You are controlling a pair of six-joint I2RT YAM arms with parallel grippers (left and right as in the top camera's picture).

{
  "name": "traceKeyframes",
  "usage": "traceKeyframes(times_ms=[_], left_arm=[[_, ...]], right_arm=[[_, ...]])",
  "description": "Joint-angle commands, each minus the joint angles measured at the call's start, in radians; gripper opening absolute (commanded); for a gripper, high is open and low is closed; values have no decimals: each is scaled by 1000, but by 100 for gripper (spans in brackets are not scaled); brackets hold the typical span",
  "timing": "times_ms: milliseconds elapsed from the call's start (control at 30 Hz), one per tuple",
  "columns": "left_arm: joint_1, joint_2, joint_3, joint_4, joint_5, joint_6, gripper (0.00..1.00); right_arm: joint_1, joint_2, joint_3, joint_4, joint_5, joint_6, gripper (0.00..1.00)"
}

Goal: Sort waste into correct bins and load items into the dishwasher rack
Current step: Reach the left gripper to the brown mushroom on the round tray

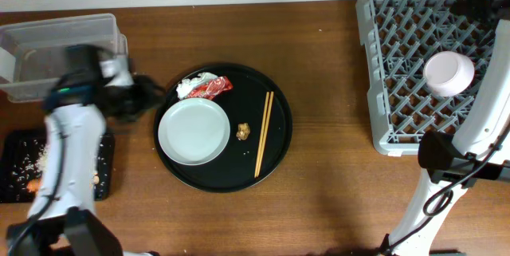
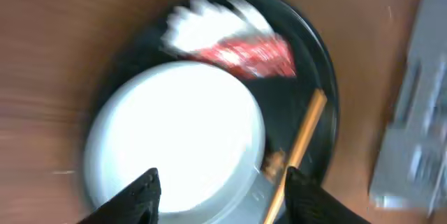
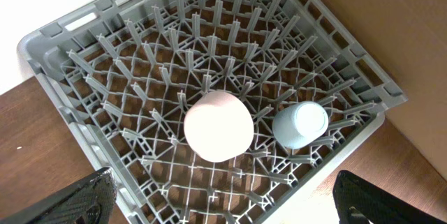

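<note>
A white plate (image 1: 194, 131) lies on the round black tray (image 1: 279, 100), with the red wrapper (image 1: 215, 88), white tissue (image 1: 189, 87), brown lump (image 1: 244, 131) and two chopsticks (image 1: 264, 132). My left gripper (image 1: 142, 96) is open and empty, blurred, just left of the tray. Its wrist view shows the plate (image 2: 178, 137), wrapper (image 2: 251, 53) and chopsticks (image 2: 300, 144) between and beyond the open fingers (image 2: 223, 196). The grey rack (image 1: 398, 72) holds an upturned bowl (image 1: 449, 74). My right gripper (image 3: 223, 203) is open and empty above the rack (image 3: 105, 56), bowl (image 3: 218, 126) and light-blue cup (image 3: 300, 124).
The clear tub (image 1: 60, 53) stands at the far left back. The flat black tray (image 1: 12, 148) in front of it holds rice scraps and an orange carrot piece (image 1: 33, 183), partly hidden by my left arm. My right arm (image 1: 478, 128) crosses the rack's right side.
</note>
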Motion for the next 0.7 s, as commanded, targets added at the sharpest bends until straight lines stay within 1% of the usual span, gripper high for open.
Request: traceKeyframes(times_ms=[0, 133, 200, 233, 267, 333, 433, 533, 667], left_arm=[[-201, 9, -1, 10, -88, 32, 76], [-370, 31, -1, 35, -281, 42, 76], [-451, 53, -1, 62, -292, 135, 77], [-481, 65, -1, 72, -298, 189, 82], [-518, 85, -1, 84, -332, 227, 84], [-570, 127, -1, 97, -407, 260, 84], [-602, 184, -1, 100, -424, 333, 84], [-604, 241, -1, 106, -423, 350, 83], [-612, 282, -1, 121, -423, 381, 75]], right_arm=[[-1, -28, -3, -6, 18, 5, 98], [-1, -28, -3, -6, 18, 5, 98], [-1, -28, -3, -6, 18, 5, 98], [-1, -28, -3, -6, 18, 5, 98], [-1, -28, -3, -6, 18, 5, 98], [-1, -28, -3, -6, 18, 5, 98], [-1, -28, -3, -6, 18, 5, 98], [-1, -28, -3, -6, 18, 5, 98], [-1, -28, -3, -6, 18, 5, 98]])
